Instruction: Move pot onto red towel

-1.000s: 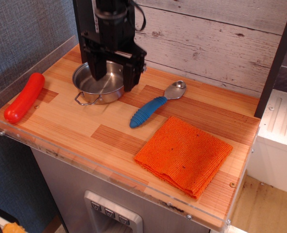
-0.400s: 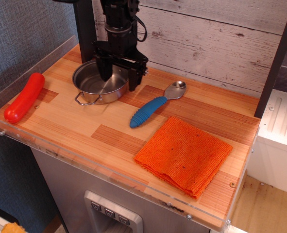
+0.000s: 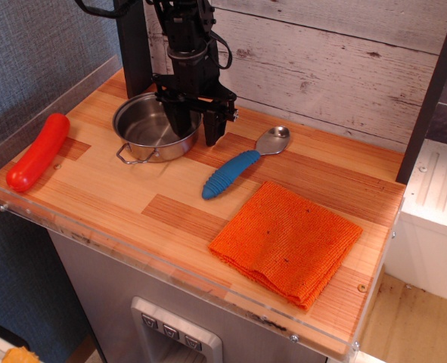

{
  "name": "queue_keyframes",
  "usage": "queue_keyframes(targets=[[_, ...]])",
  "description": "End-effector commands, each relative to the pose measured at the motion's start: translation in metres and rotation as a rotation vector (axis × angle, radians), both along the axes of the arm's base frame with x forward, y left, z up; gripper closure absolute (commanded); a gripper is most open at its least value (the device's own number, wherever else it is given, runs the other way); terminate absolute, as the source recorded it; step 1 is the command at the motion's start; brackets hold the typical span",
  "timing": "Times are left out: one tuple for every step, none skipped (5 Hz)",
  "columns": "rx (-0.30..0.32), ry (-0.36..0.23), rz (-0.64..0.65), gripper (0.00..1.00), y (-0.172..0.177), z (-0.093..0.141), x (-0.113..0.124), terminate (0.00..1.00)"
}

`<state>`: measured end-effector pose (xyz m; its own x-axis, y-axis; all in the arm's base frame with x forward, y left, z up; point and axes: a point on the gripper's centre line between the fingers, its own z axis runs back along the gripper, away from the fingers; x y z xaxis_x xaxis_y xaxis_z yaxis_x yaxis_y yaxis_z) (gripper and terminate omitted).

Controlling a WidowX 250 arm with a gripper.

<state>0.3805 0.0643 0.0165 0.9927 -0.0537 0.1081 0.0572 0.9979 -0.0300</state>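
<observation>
Nearest the camera, the red towel is lying flat on the right front part of the bench, turned like a diamond with one corner pointing toward the front edge. Nothing is sitting on it. Just behind it, the blue-handled spoon is lying on a slant, its handle toward the towel and its bowl toward the back wall, filling the ground between towel and pot. Off at the left front, the long red sausage-shaped object is resting well apart from the rest.

Farther back on the left, the pot is sitting upright on the wood, one wire loop handle pointing toward the front. At its right rim the gripper is hanging straight down with its jaws apart: one finger seems to be reaching inside the bowl and the other is standing outside the wall on the spoon side, so the rim is lying between them. No contact with the metal is showing yet.

The coming move is turning on this straddle. The jaws probably need only to close on the wall. From there the towel lies to the right and toward the front, and the carry would be crossing over the spoon, so a lift clear of it looks needed.
</observation>
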Motion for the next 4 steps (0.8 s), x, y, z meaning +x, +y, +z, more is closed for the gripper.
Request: queue_keyframes(targets=[[0.013, -0.035, 0.002, 1.0, -0.005, 0.018, 0.002, 0.0], [0.061, -0.033, 0.096, 1.0, -0.007, 0.025, -0.002, 0.0], [0.06, -0.064, 0.197, 1.0, -0.021, 0.048, -0.014, 0.0], [-0.001, -0.072, 0.155, 1.0, -0.051, 0.07, -0.037, 0.0]])
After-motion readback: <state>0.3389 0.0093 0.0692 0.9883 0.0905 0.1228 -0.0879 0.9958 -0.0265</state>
